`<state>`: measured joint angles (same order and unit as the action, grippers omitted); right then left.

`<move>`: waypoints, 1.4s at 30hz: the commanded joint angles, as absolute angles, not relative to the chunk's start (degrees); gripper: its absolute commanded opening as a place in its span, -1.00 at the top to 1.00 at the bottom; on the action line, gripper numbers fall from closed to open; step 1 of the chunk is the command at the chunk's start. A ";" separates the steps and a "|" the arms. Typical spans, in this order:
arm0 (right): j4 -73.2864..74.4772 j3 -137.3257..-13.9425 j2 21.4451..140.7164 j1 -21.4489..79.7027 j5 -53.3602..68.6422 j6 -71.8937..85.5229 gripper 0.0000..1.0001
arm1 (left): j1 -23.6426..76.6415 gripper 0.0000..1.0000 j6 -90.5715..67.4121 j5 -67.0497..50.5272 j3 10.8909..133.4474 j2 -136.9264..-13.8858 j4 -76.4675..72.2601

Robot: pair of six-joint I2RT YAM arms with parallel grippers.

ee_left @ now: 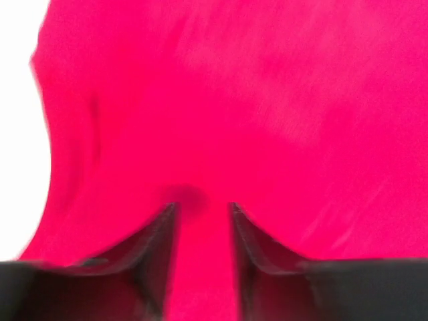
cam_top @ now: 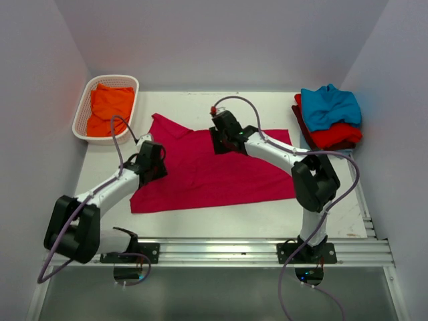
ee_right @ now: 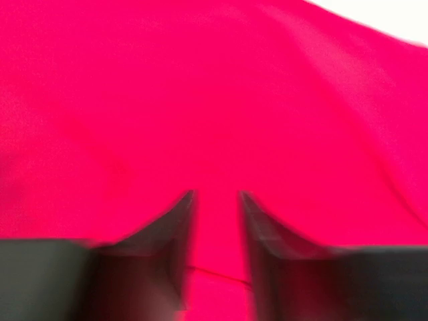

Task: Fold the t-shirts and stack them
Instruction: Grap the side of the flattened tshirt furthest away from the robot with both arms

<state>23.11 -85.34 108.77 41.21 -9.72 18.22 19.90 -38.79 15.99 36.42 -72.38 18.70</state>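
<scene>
**A:** Seen from overhead, how is the light?

**B:** Bright, soft and even from above. The white table (cam_top: 291, 212) almost glares, and only faint shadows lie under the arms (cam_top: 114, 187). The orange t-shirt (cam_top: 109, 107) casts no warm tint on the left wall (cam_top: 60, 93). The near strip is dimmer and grey.

**A:** And the wrist cameras?

**B:** Both are smeared. The crimson t-shirt (cam_top: 214, 174) turns flat, oversaturated pink with its folds barely readable. The left gripper (ee_left: 204, 208) and right gripper (ee_right: 217, 195) are soft-edged black. Bare table beside the cloth is blown white.
</scene>
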 commanded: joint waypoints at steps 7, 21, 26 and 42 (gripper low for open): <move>23.20 -71.81 92.92 32.35 -15.47 19.16 -0.13 | 11.96 -0.36 -36.39 12.21 70.55 -101.55 11.33; 23.64 -64.34 86.13 30.59 -13.19 18.63 -0.06 | 4.40 -0.26 -39.19 18.46 105.47 -129.20 23.03; 23.55 -63.46 86.05 30.32 -12.22 19.25 -0.03 | 1.67 -0.24 -40.25 15.21 104.86 -131.31 21.54; 23.82 -63.72 86.66 30.15 -11.69 19.34 0.13 | -2.28 -0.04 -44.21 0.44 93.61 -132.80 5.54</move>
